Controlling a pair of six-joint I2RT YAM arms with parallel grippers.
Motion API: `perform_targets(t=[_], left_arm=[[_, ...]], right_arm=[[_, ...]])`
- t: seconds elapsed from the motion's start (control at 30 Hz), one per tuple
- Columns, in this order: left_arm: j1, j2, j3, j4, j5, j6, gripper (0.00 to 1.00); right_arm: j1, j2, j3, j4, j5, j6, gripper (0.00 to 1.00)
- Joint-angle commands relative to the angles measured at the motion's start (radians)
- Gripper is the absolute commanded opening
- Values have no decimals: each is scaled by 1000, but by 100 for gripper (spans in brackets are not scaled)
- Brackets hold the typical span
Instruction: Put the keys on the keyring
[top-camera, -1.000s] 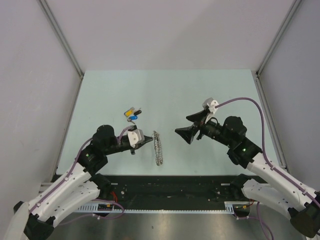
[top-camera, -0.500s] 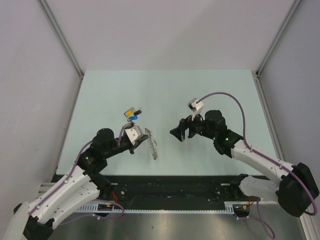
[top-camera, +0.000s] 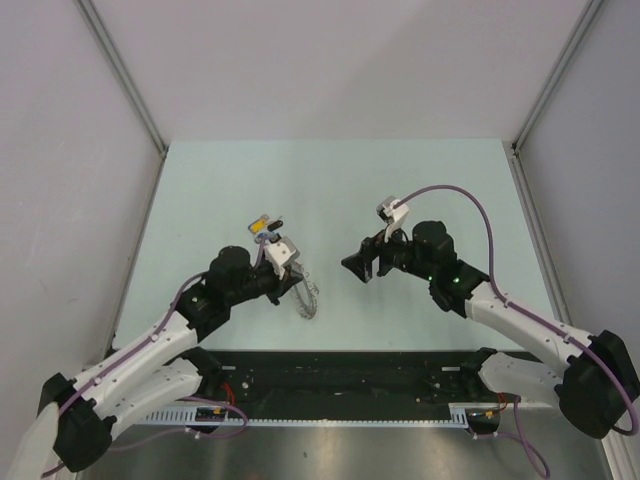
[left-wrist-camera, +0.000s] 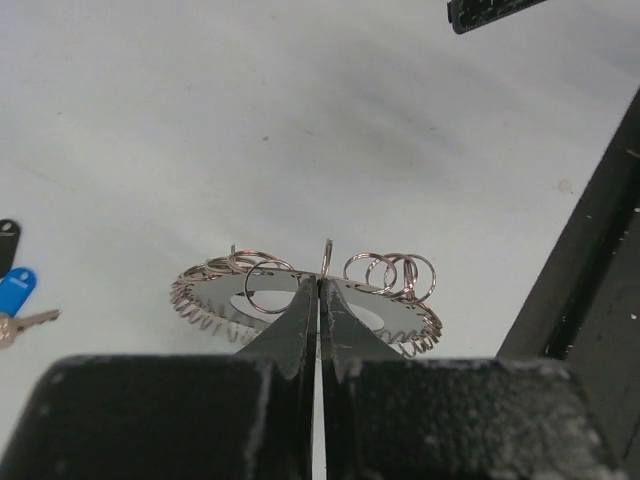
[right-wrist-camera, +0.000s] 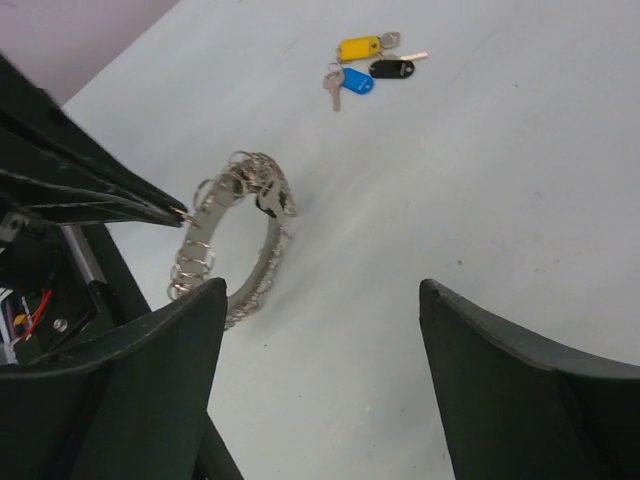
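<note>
The keyring is a flat silvery metal ring edged with many small wire loops. My left gripper is shut on its rim and holds it tilted, clear of the table. In the left wrist view the shut jaws pinch the keyring at its near edge. The keys, with yellow, blue and black heads, lie together on the table beyond the left gripper. My right gripper is open and empty, right of the ring. Its wrist view shows the keyring and the keys ahead.
A black rail runs along the table's near edge, close in front of the keyring. Grey walls enclose the table at the left, right and back.
My left arm has pushed forward toward the keys with the keyring in its grip, tipping the ring. My right gripper has come down and is still moving.
</note>
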Motion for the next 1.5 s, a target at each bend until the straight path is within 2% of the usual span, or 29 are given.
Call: perform_targets(t=[0.0, 0.23, 0.43, 0.63, 1.1, 1.2, 1.23, 1.3, 1.33, 1.43, 1.47], left_arm=[[-4, 36, 64, 166, 182, -16, 0], [-4, 99, 111, 209, 360, 23, 0], [-4, 136, 133, 292, 477, -23, 0], [-4, 157, 146, 340, 541, -69, 0], [-6, 171, 156, 392, 584, -141, 0], [-6, 170, 156, 392, 583, -143, 0], [-6, 171, 156, 392, 574, -141, 0], [-6, 170, 154, 384, 557, -144, 2], [-7, 168, 154, 378, 532, -146, 4], [-4, 158, 157, 328, 448, -150, 24], [-4, 153, 159, 309, 363, -155, 34]], right_arm=[[14, -70, -13, 60, -127, -79, 77], [45, -101, -13, 91, -263, -147, 64], [54, -72, -11, 100, -335, -159, 51], [60, -73, -13, 101, -350, -171, 42], [69, -65, -10, 114, -405, -173, 30], [69, -64, -7, 114, -415, -173, 17], [69, -64, -7, 114, -415, -173, 8], [71, -67, -7, 106, -413, -174, 0], [71, -73, -5, 101, -410, -173, 0], [66, -87, -7, 72, -378, -181, 0], [63, -99, -7, 59, -351, -184, 0]])
